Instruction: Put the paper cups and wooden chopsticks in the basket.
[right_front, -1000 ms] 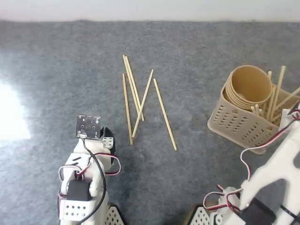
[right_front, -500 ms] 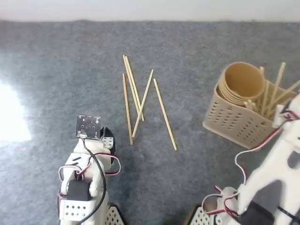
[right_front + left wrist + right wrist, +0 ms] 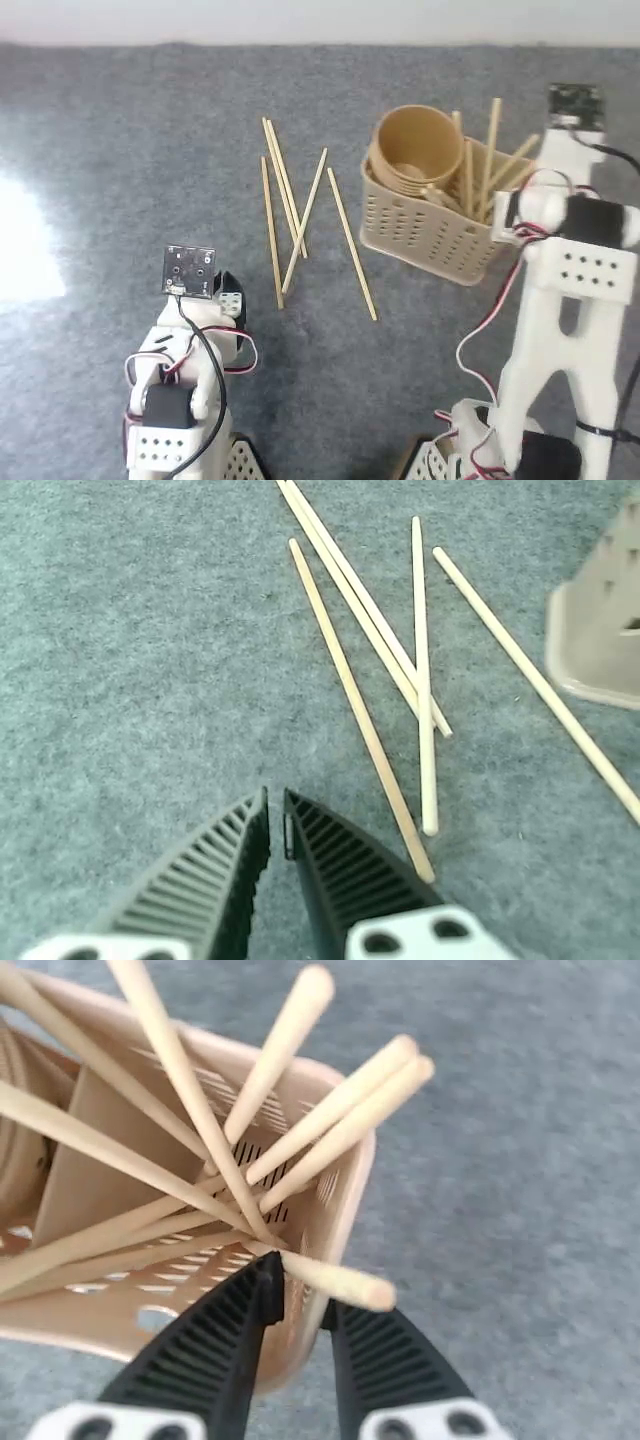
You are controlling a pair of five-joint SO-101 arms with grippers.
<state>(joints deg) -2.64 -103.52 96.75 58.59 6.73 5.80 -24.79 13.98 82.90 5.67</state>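
Upright — right hand (image 3: 298, 1285) astride basket (image 3: 428, 236) wall.

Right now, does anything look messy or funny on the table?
Yes. Five loose chopsticks lie scattered and crossed on the grey mat, outside the basket. The right gripper pinches the basket's wall, and the chopsticks inside poke out every way.

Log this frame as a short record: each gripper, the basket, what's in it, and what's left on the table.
loose chopsticks: five, lying on the grey carpet
basket: right of the loose chopsticks
in basket: stacked paper cups, several leaning chopsticks
left gripper: shut, holding nothing, above the carpet near the loose chopsticks
right gripper: clamped on the basket's wall
left to do: the five loose chopsticks
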